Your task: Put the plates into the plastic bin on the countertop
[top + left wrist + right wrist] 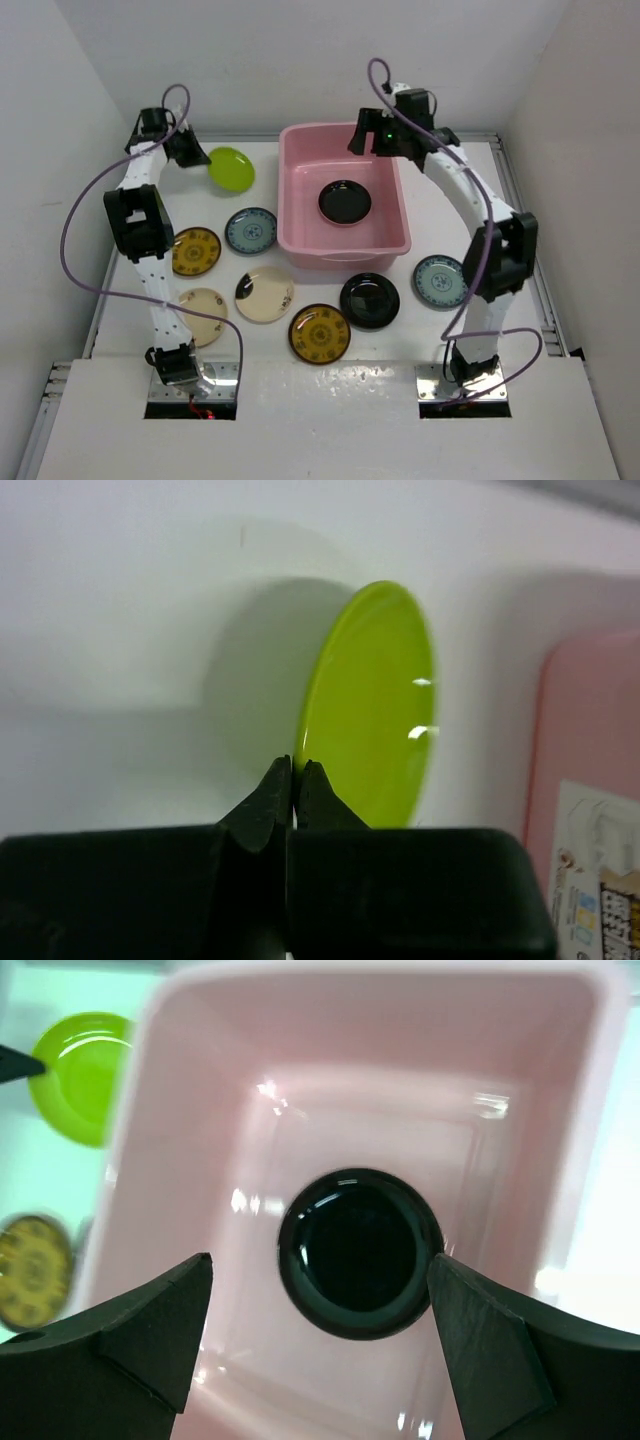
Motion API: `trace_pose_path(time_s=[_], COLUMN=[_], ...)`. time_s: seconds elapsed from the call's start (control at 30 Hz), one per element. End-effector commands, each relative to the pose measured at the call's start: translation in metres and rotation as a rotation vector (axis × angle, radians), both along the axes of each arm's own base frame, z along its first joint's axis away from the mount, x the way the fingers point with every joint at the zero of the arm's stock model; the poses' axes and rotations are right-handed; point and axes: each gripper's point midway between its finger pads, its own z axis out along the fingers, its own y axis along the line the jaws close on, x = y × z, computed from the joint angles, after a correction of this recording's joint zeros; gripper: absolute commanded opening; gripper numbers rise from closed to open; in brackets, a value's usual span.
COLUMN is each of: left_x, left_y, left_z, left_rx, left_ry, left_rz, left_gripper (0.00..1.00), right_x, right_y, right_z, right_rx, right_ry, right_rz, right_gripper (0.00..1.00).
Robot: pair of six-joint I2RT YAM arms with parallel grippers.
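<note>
Green plate [375, 705], likely light, stiff and slick, tilts beside the pink bin [590, 730], its rim pinched tight by the left claw [295, 772]. The right claw [320, 1265] gapes empty over the binned black plate [358, 1252].

White arms [152, 278], black joints [138, 222] — looping purple cables [68, 230]

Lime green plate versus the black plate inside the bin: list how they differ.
Colour: the lime green plate is bright green; the black plate is glossy black. Place: the green one is outside the pink bin, at its left; the black one lies flat on the bin's floor. Grip: the left gripper pinches the green plate's rim; the black plate lies free under the open right gripper. Both are small and round.
</note>
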Motion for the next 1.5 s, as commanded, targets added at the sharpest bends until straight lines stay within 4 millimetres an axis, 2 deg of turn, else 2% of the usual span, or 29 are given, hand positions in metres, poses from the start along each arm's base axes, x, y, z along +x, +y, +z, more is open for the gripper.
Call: trace_pose_path(time_s=[0.0, 0.03, 0.07, 0.1, 0.13, 0.17, 0.2, 0.23, 0.27, 0.3, 0.33, 0.37, 0.4, 0.43, 0.47, 0.5, 0.63, 0.77, 0.8, 0.83, 0.93, 1.03, 1.07, 1.13, 1.17, 1.2, 1.3, 1.4, 1.47], left_x=[0.033, 0.036, 0.036, 0.035, 0.033, 0.03, 0.026, 0.019, 0.013, 0.006, 0.001, -0.009, -0.02, -0.025, -0.03, -0.037, -0.04, -0.037, -0.039, -0.042, -0.042, -0.045, -0.045, -0.047, -0.048, -0.048, -0.043, -0.038, -0.033], left_y=[0.003, 0.003, -0.01, -0.017, -0.026, -0.048, -0.062, -0.078, -0.115, -0.135, -0.154, -0.176, -0.21, -0.226, -0.24, -0.265, -0.31, -0.332, -0.339, -0.344, -0.344, -0.341, -0.341, -0.341, -0.346, -0.346, -0.35, -0.352, -0.354], left_z=[0.147, 0.183, 0.213, 0.23, 0.252, 0.265, 0.271, 0.287, 0.288, 0.287, 0.28, 0.267, 0.256, 0.247, 0.218, 0.2, 0.142, 0.124, 0.115, 0.115, 0.086, 0.073, 0.073, 0.062, 0.063, 0.057, 0.064, 0.077, 0.092], left_rx=[0.112, 0.129, 0.152, 0.161, 0.166, 0.154, 0.143, 0.131, 0.085, 0.062, 0.03, -0.006, -0.035, -0.039, -0.048, -0.046, -0.009, -0.015, -0.017, -0.018, -0.019, -0.011, -0.011, -0.011, -0.012, -0.012, -0.02, -0.026, -0.026], left_ry=[-0.35, -0.426, -0.492, -0.527, -0.573, -0.602, -0.616, -0.648, -0.653, -0.643, -0.625, -0.586, -0.555, -0.537, -0.469, -0.439, -0.356, -0.344, -0.329, -0.328, -0.272, -0.239, -0.239, -0.216, -0.225, -0.214, -0.242, -0.276, -0.32], left_rz=[-0.03, -0.029, -0.05, -0.053, -0.067, -0.108, -0.138, -0.173, -0.254, -0.3, -0.342, -0.403, -0.469, -0.5, -0.53, -0.578, -0.645, -0.677, -0.69, -0.699, -0.701, -0.694, -0.694, -0.694, -0.703, -0.703, -0.71, -0.704, -0.703], left_gripper=[0.0, 0.0, 0.0, 0.0, 0.0, 0.0, 0.0, 0.0, 0.0, 0.0, 0.0, 0.0, 0.0, 0.0, 0.0, 0.0, 0.0, 0.0, 0.0, 0.0, 0.0, 0.0, 0.02, 0.12, 0.24, 0.29, 0.43, 0.46, 0.49], right_x=[-0.006, -0.007, -0.013, -0.015, -0.02, -0.024, -0.029, -0.036, -0.046, -0.057, -0.065, -0.085, -0.092, -0.1, -0.107, -0.127, -0.161, -0.189, -0.192, -0.203, -0.235, -0.26, -0.274, -0.283, -0.297, -0.3, -0.314, -0.307, -0.312], right_y=[-0.028, -0.037, -0.058, -0.058, -0.077, -0.094, -0.106, -0.127, -0.146, -0.163, -0.181, -0.2, -0.215, -0.221, -0.234, -0.241, -0.255, -0.262, -0.262, -0.26, -0.269, -0.264, -0.26, -0.258, -0.256, -0.255, -0.253, -0.242, -0.236], right_z=[0.07, 0.07, 0.064, 0.056, 0.048, 0.034, 0.037, 0.028, 0.016, -0.008, -0.002, -0.037, -0.046, -0.051, -0.046, -0.072, -0.092, -0.1, -0.094, -0.105, -0.119, -0.135, -0.144, -0.151, -0.163, -0.166, -0.18, -0.192, -0.204], right_rx=[0.123, 0.128, 0.128, 0.132, 0.119, 0.147, 0.159, 0.167, 0.198, 0.21, 0.262, 0.265, 0.277, 0.29, 0.292, 0.285, 0.263, 0.249, 0.284, 0.298, 0.329, 0.322, 0.322, 0.323, 0.324, 0.328, 0.331, 0.404, 0.423], right_ry=[-0.143, -0.144, -0.133, -0.112, -0.092, -0.038, -0.039, -0.014, 0.025, 0.084, 0.082, 0.165, 0.186, 0.201, 0.181, 0.247, 0.308, 0.376, 0.365, 0.397, 0.462, 0.538, 0.593, 0.625, 0.673, 0.684, 0.7, 0.648, 0.661], right_rz=[-0.062, -0.078, -0.128, -0.135, -0.188, -0.258, -0.293, -0.345, -0.417, -0.469, -0.532, -0.598, -0.645, -0.675, -0.714, -0.752, -0.809, -0.844, -0.836, -0.846, -0.939, -0.974, -0.991, -1.007, -1.031, -1.047, -1.079, -1.038, -1.046], right_gripper=[0.87, 0.87, 0.87, 0.87, 0.87, 0.87, 0.87, 0.87, 0.87, 0.87, 0.87, 0.87, 0.87, 0.86, 0.86, 0.86, 0.86, 0.86, 0.86, 0.86, 0.86, 0.86, 0.86, 0.86, 0.86, 0.86, 0.86, 0.75, 0.68])
